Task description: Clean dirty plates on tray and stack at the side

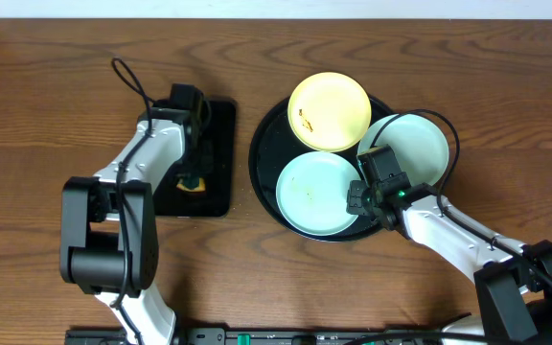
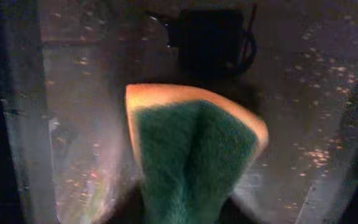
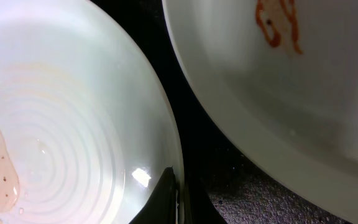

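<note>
brown wood-grain table, black tray, right claw pressed together, left claw unclear

I am reporting a brown wood-grain tabletop carrying two items directly: a large round glossy black tray with raised rim lying right of centre, and a smaller rectangular black tray lying near its left, apart.

three plates in the tray, rectangular tray with sponge to its left

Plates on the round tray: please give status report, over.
Right gripper shut on front mint plate rim. Left gripper at sponge, grip unclear. Yellow plate smudged, close beside.
</note>
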Controlling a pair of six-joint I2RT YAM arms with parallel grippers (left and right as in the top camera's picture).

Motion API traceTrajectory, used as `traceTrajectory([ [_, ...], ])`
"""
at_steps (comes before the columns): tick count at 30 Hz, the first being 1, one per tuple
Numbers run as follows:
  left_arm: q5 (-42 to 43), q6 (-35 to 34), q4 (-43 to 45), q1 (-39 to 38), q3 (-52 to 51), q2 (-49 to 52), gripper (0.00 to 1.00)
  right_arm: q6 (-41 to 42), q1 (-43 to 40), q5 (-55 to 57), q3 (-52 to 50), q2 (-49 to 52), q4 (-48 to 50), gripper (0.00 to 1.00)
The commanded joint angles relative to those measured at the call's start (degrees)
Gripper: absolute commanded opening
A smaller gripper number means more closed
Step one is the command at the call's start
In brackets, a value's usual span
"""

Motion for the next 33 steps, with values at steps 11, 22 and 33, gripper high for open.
traceTrajectory([
  [11, -0.6, -0.3, 0.0, 0.2, -0.2, -0.2, 0.83, -10.4, 0.0, 7.0, 9.8, -7.2, -11.7, 0.01],
  [22, -0.6, -0.3, 0.0, 0.2, -0.2, -0.2, 0.84, -22.6, 1.0, 25.0, 26.8, -9.2, -29.5, 0.01],
  [33, -0.6, -0.3, 0.0, 0.2, -0.2, -0.2, 0.85, -35.7, 15.0, 51.2, 31.6, -8.9, -29.0, 0.01],
])
